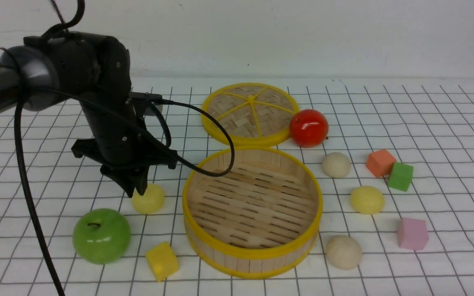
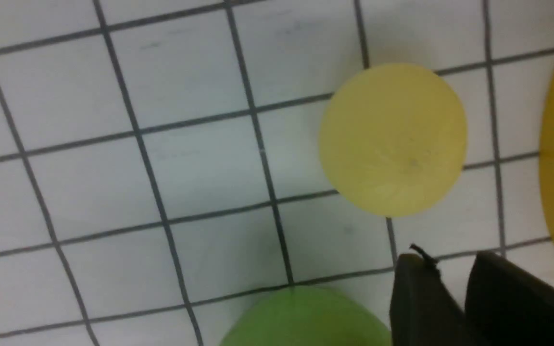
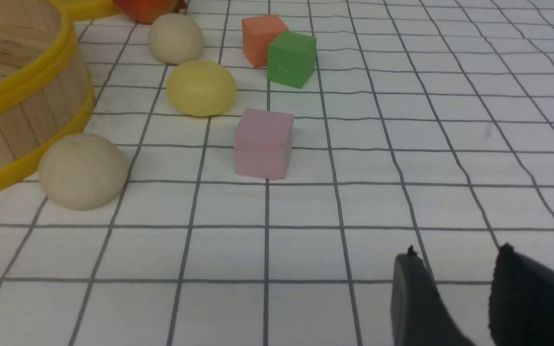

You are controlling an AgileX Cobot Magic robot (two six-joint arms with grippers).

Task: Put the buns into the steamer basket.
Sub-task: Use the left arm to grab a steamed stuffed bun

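The steamer basket (image 1: pixel 252 255) stands empty in the middle of the table. One pale yellow bun (image 1: pixel 149 200) lies just left of it, and my left gripper (image 1: pixel 137 190) hangs close over that bun's left side. In the left wrist view the bun (image 2: pixel 392 139) lies apart from the gripper (image 2: pixel 450 262), whose jaws stand a little open with only table between them. Right of the basket lie a cream bun (image 1: pixel 335 164), a yellow bun (image 1: pixel 367 200) and a second cream bun (image 1: pixel 343 251). My right gripper (image 3: pixel 457 257) is open and empty, low over the mat.
The woven lid (image 1: pixel 250 113) lies behind the basket with a red apple (image 1: pixel 309 127) beside it. A green apple (image 1: pixel 101 235) and a yellow cube (image 1: pixel 161 260) sit front left. Orange (image 1: pixel 380 162), green (image 1: pixel 400 176) and pink (image 1: pixel 412 233) cubes lie among the right-hand buns.
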